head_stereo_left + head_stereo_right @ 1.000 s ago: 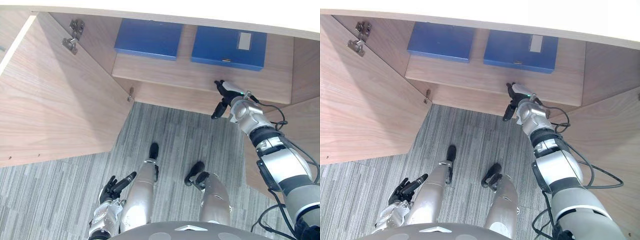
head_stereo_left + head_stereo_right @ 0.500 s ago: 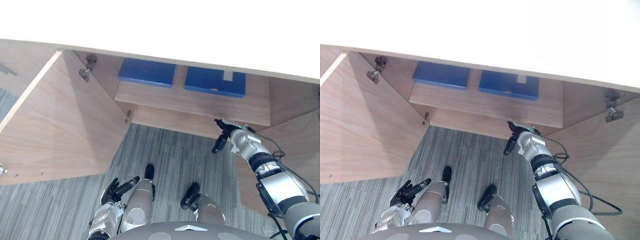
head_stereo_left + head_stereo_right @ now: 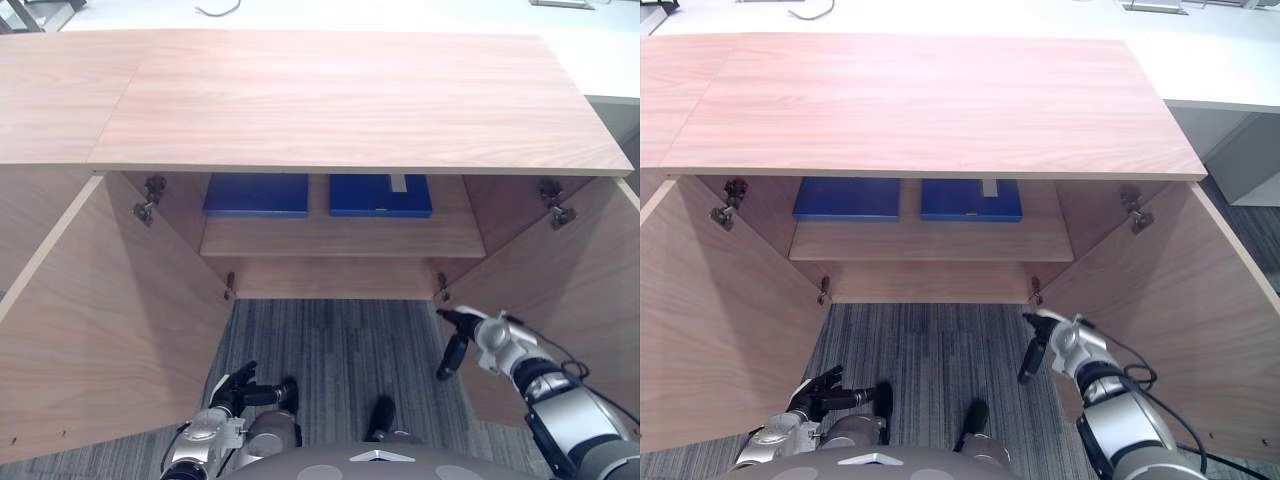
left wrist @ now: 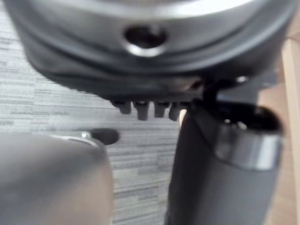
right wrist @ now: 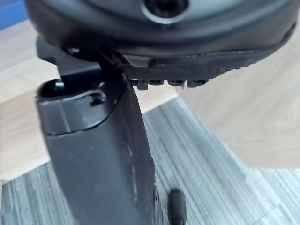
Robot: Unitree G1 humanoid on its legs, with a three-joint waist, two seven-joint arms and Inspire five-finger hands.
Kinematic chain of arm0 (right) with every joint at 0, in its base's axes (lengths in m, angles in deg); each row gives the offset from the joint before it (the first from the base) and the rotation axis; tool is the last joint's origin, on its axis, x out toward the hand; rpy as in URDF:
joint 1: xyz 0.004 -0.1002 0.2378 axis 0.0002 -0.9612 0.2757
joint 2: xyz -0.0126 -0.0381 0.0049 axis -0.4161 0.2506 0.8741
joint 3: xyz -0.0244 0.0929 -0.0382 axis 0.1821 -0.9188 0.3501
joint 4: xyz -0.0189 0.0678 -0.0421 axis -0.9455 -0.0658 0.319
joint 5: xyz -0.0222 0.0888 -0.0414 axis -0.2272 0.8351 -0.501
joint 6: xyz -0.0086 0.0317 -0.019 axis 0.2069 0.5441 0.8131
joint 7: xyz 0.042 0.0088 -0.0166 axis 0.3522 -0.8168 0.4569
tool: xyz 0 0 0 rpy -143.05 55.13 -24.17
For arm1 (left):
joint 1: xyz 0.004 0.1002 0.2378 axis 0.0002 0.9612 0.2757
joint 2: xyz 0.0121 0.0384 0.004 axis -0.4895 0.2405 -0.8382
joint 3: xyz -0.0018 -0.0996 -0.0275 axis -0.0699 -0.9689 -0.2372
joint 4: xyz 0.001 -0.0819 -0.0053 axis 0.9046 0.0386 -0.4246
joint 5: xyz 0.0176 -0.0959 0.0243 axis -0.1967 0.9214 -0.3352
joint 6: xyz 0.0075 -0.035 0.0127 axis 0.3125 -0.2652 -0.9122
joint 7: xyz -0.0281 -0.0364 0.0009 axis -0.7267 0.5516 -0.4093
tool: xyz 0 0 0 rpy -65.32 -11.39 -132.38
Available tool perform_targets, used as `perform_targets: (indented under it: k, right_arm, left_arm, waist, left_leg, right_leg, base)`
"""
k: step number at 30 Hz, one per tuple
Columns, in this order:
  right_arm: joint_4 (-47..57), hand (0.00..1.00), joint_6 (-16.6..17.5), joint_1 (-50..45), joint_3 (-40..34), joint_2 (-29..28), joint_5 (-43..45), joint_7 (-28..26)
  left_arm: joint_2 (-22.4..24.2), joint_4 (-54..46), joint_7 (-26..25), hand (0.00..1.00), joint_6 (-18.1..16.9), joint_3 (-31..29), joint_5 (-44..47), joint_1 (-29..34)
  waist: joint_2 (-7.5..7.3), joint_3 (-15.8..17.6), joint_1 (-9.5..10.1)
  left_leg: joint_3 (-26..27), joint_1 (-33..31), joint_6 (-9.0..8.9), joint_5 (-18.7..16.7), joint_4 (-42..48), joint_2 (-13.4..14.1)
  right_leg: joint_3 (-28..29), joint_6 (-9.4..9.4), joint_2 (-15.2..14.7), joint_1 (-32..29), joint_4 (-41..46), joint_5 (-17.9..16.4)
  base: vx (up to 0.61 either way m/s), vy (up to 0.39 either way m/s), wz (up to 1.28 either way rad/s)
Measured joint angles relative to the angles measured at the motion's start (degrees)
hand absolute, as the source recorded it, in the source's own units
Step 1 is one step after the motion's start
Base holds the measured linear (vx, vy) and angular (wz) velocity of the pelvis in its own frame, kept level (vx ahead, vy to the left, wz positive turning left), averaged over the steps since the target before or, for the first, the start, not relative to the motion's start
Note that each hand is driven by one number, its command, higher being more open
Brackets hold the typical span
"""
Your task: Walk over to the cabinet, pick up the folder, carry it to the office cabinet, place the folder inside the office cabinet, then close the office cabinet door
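A big wooden office cabinet (image 3: 340, 100) stands in front of the robot, and both of its doors are wide open. The left door (image 3: 110, 330) swings out on the robot's left side. The right door (image 3: 1160, 310) swings out on its right side. A grey striped carpet (image 3: 340, 345) covers the floor between the two doors. Behind the cabinet is a white table (image 3: 1210, 50).

Inside the cabinet there is one wooden shelf (image 3: 340, 238). Two blue folders lie flat on it, side by side near the back, with a small gap between them. The plain blue folder (image 3: 256, 194) is on the left. The blue folder with a white label (image 3: 381, 196) is on the right. Neither hand touches them.

The right hand (image 3: 468, 332) hangs low over the carpet, just beside the inner edge of the right door and well below the shelf. Its fingers look loose and spread, and it holds nothing. In the right wrist view its dark thumb (image 5: 103, 154) stands in front of the carpet and the wood.

The left hand (image 3: 232, 388) is low down, near the bottom of the left door. Its fingers are stretched out and it holds nothing.

Small metal hinges (image 3: 150, 195) sit at the top inside corners of the cabinet.
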Motion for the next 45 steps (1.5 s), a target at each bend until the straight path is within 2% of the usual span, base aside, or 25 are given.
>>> perform_targets:
  k: [4,6,9,15,18,19,23,27,34,37,38,39,40,41,42,45]
  right_arm:
    - [1.0,1.0,0.2,-5.7,-1.7,-4.0,3.0,0.3]
    - [-0.6,1.0,-0.3,-8.9,-9.6,-8.6,5.0,3.5]
    - [-2.2,1.0,-1.6,-12.4,-22.3,-15.7,9.2,9.3]
    - [-3.1,1.0,-1.7,-21.2,-41.6,-24.9,31.0,24.4]
    - [-3.3,1.0,-0.5,-24.0,-49.5,-27.3,42.5,26.8]
    - [-3.3,1.0,1.1,-25.6,-52.6,-28.4,47.3,26.7]
    - [-4.5,1.0,1.5,-27.8,-54.9,-28.7,55.2,25.8]
    - [-4.9,1.0,1.4,-28.5,-54.7,-28.4,53.8,25.4]
    - [-4.8,1.0,1.5,-27.3,-47.5,-26.2,48.3,25.2]
    - [-4.6,1.0,1.6,-26.6,-46.8,-26.1,48.4,24.6]
    - [-4.4,1.0,1.8,-26.0,-46.4,-26.1,48.4,24.2]
    - [-4.5,1.0,2.0,-25.5,-45.8,-26.2,48.4,24.1]
    - [-4.6,1.0,2.4,-25.0,-45.4,-26.1,48.3,23.9]
    - [-4.6,1.0,2.5,-24.9,-45.3,-25.4,48.3,23.8]
    - [-4.7,1.0,2.6,-24.7,-45.9,-24.8,48.3,23.8]
    - [-4.8,1.0,2.3,-25.2,-47.2,-26.0,48.6,23.9]
  left_arm:
    - [0.0,0.9,-0.4,1.0,0.1,0.3,-2.4,0.0]
    - [0.1,1.3,-0.9,1.0,0.1,0.3,-2.8,0.4]
    - [0.3,2.0,-2.6,1.0,0.1,-0.2,-4.8,1.1]
    - [3.0,4.1,-8.7,1.0,0.1,-2.7,-4.9,1.2]
    - [4.2,5.4,-10.4,1.0,0.0,-3.6,-4.8,1.2]
    - [4.6,6.0,-10.5,1.0,-0.1,-3.7,-4.9,1.1]
    - [4.9,7.1,-10.2,1.0,-0.2,-3.3,-4.9,1.0]
    - [4.5,7.9,-9.9,1.0,-0.4,-2.1,-4.7,0.9]
    - [4.0,8.4,-10.0,1.0,-0.5,-2.0,-4.7,0.9]
    - [4.1,7.9,-10.0,1.0,-1.0,-2.7,-4.6,1.0]
    - [4.2,7.8,-9.9,1.0,-1.3,-3.9,-4.3,0.9]
    - [4.3,7.6,-9.9,1.0,-1.4,-4.8,-4.1,0.8]
    - [5.2,7.4,-10.3,1.0,-1.5,-5.9,-3.4,0.7]
    - [6.2,7.4,-10.5,1.0,-1.6,-7.2,-2.6,0.6]
    - [7.1,7.8,-10.7,1.0,-1.5,-8.8,-2.1,0.5]
    - [7.3,8.1,-11.2,1.0,-1.4,-12.8,0.3,0.8]
  waist:
    - [0.07,-0.7,-1.41]
    - [0.14,-1.6,-1.85]
    - [0.18,-2.4,-3.8]
    - [0.33,-4.2,-4.97]
    - [0.12,-4.2,-5.79]
    - [0.05,-4.6,-6.02]
    - [-0.08,-5.0,-6.68]
    - [-0.08,-5.4,-7.34]
    - [-0.15,-5.7,-7.34]
    - [-0.17,-5.1,-6.96]
    - [-0.04,-4.7,-6.84]
    - [0.11,-4.4,-6.85]
    - [0.63,-3.7,-6.03]
    - [2.12,-3.5,-5.36]
    - [3.16,-3.5,-5.03]
    - [1.82,-3.0,-5.8]
  left_leg:
    - [0.2,2.5,0.27,0.4,-1.9,-0.5]
    - [0.8,4.1,0.28,0.5,-3.2,-0.7]
    - [1.4,5.4,0.31,0.5,-4.4,-0.9]
    - [3.4,8.5,0.29,0.5,-6.8,-1.3]
    - [4.6,10.3,0.08,-0.2,-6.9,-1.4]
    - [5.2,11.0,0.05,-0.5,-7.0,-1.4]
    - [6.8,11.9,-0.43,-1.1,-7.1,-1.4]
    - [7.8,12.1,-0.4,-1.6,-7.1,-1.4]
    - [9.7,13.6,-0.52,-3.3,-5.7,-1.1]
    - [11.0,11.2,-0.6,-9.2,5.1,0.9]
    - [8.5,8.9,0.05,-11.2,11.3,1.5]
    - [5.6,7.8,0.28,-11.8,14.1,1.4]
    - [-1.6,6.0,-0.19,-14.2,18.2,1.2]
    - [-6.3,5.7,-0.88,-17.0,19.6,1.4]
    - [-8.5,6.0,-1.42,-19.9,20.0,1.5]
    - [-5.1,6.8,-0.83,-20.5,20.0,1.3]
  right_leg:
    - [0.5,0.24,0.1,1.8,-1.4,0.3]
    - [1.4,0.26,0.1,2.3,-1.7,0.3]
    - [1.9,0.41,0.1,3.1,-2.4,0.4]
    - [3.8,0.25,0.0,4.3,-3.1,0.3]
    - [4.8,0.09,0.0,5.7,-3.6,0.2]
    - [5.3,-0.13,0.0,6.0,-3.6,0.1]
    - [6.7,-0.12,0.0,6.1,-3.6,0.0]
    - [7.9,0.03,0.1,5.8,-3.6,0.2]
    - [9.7,0.04,0.4,6.8,-3.7,0.2]
    - [11.9,-0.1,0.9,7.7,-3.2,0.1]
    - [13.4,-0.04,1.2,7.4,-2.8,0.1]
    - [14.4,0.04,1.2,7.1,-2.5,0.2]
    - [16.8,0.2,1.9,5.8,-1.6,0.3]
    - [18.3,0.29,3.0,5.0,-1.3,0.3]
    - [20.3,0.76,4.0,4.2,-1.4,0.6]
    - [23.3,0.5,3.8,2.9,0.1,0.7]
  base:
    - [0.06,0.01,-0.09]
    - [0.06,0.008,-0.2]
    - [0.05,0.007,-0.13]
    - [0.04,0.013,-0.17]
    - [0.01,0.006,-0.21]
    - [-0.02,0.001,-0.24]
    - [-0.03,-0.009,-0.21]
    - [-0.04,-0.01,-0.15]
    - [0.01,-0.011,-0.15]
    - [0.01,-0.018,-0.35]
    - [-0.01,-0.02,-0.46]
    - [-0.04,-0.027,-0.8]
    - [-0.06,0.017,-0.96]
    - [-0.08,0.095,-1.17]
    - [-0.06,0.142,-0.86]
    - [-0.05,0.136,-0.66]
